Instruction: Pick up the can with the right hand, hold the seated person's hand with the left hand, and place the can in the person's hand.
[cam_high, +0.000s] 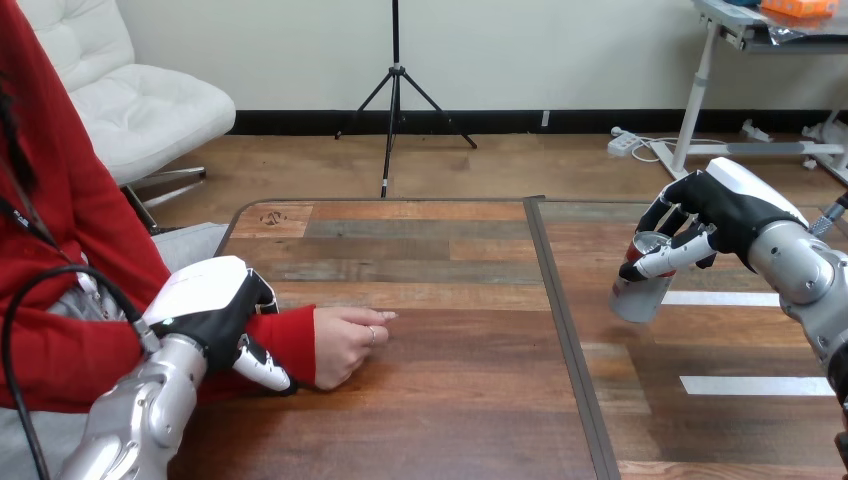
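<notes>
A silver can hangs tilted above the right part of the table, held at its top by my right hand, whose fingers and thumb curl round it. At the left, the person's hand rests on the table as a loose fist, one finger pointing right. My left hand lies over the person's red-sleeved wrist, its thumb and fingers curled round the forearm just behind the hand.
The wooden table has a dark seam running front to back between its two halves. Two white tape strips lie on the right half, below the can.
</notes>
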